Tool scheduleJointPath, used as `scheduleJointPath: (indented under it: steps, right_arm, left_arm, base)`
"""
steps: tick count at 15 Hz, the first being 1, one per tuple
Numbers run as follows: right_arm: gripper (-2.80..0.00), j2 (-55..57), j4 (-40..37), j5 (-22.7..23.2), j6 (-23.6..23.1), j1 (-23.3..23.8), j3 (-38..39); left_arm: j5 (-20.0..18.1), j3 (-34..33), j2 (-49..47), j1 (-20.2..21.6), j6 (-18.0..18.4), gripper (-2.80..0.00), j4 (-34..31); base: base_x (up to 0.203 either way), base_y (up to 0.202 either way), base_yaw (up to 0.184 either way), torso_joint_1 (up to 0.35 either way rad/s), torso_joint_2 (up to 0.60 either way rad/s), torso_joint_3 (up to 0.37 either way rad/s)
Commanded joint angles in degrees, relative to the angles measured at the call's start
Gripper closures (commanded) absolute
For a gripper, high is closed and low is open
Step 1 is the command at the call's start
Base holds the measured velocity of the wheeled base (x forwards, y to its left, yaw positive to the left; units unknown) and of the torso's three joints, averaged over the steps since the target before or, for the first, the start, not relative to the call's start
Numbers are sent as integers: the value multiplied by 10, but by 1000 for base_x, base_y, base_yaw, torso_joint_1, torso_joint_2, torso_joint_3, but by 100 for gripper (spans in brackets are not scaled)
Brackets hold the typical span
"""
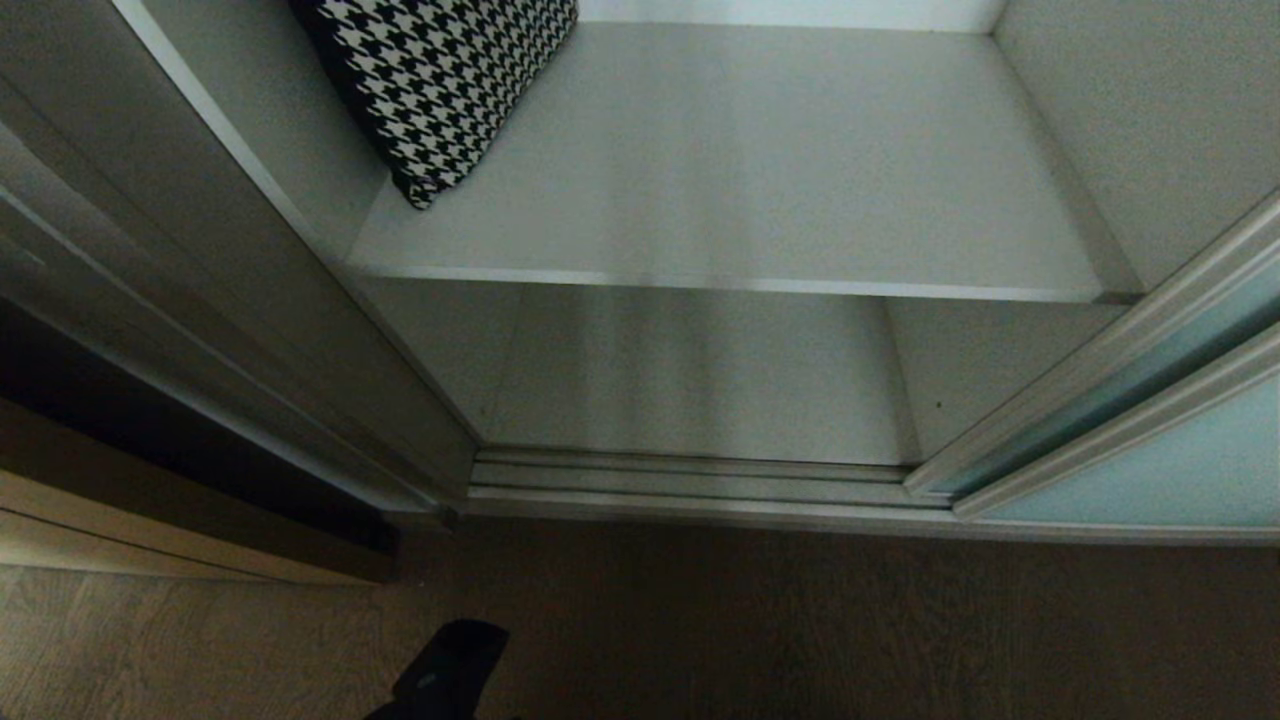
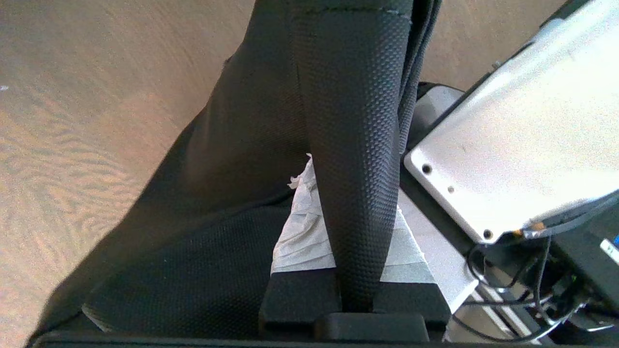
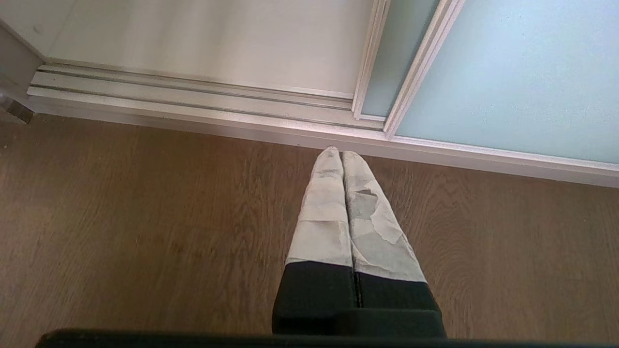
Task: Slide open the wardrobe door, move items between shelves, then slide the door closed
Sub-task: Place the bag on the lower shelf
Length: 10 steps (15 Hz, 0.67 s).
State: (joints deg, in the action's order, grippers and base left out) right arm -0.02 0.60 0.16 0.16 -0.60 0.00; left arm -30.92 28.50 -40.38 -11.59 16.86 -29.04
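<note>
The sliding wardrobe door sits pushed over to the right, its frosted blue-green glass and silver frame running out of the head view at that edge, so its full width can't be seen. The wardrobe stands open. Inside, the upper of the shelves spans the opening, pale front edge showing, and the board below it lies in shadow just behind the ridged floor track. On the upper shelf, at the far left, there's a black-and-white houndstooth cushion, its top cut off by the frame. A tan wooden panel shows at the left, beside the wood floor.

Now the left gripper: its taped fingers are pressed closed around a strap of black textured fabric, and more of that black bag drapes over them, hiding the tips. What the bag is exactly is hard to say from this close. In the head view only a dark shape pokes in at the bottom edge.

The right gripper hangs over the floor, taped fingers closed against each other, holding nothing, tips pointing at the track just in front of the door's frame.
</note>
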Motion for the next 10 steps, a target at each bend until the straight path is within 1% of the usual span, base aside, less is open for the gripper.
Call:
scheduleJointPath:
  steps: [1, 4, 5, 8, 10]
  right_arm:
    - [0, -2, 0, 0, 0, 0, 0]
    - [0, -2, 0, 0, 0, 0, 0]
    - [0, -2, 0, 0, 0, 0, 0]
    - [0, -2, 0, 0, 0, 0, 0]
    - [0, -2, 0, 0, 0, 0, 0]
  left_arm:
    - [-5, -1, -113, 0, 0, 0, 52]
    - [-6, 8, -190, -2, 1, 0, 136]
    - [-6, 14, -213, -5, 2, 0, 153]
    - [-5, 22, -267, -16, 2, 0, 195]
    - [-4, 16, -275, -30, 2, 0, 194]
  base:
    - [0, 0, 0, 0, 0, 0]
    - [0, 0, 0, 0, 0, 0]
    - [0, 0, 0, 0, 0, 0]
    - [0, 0, 0, 0, 0, 0]
    - [0, 0, 0, 0, 0, 0]
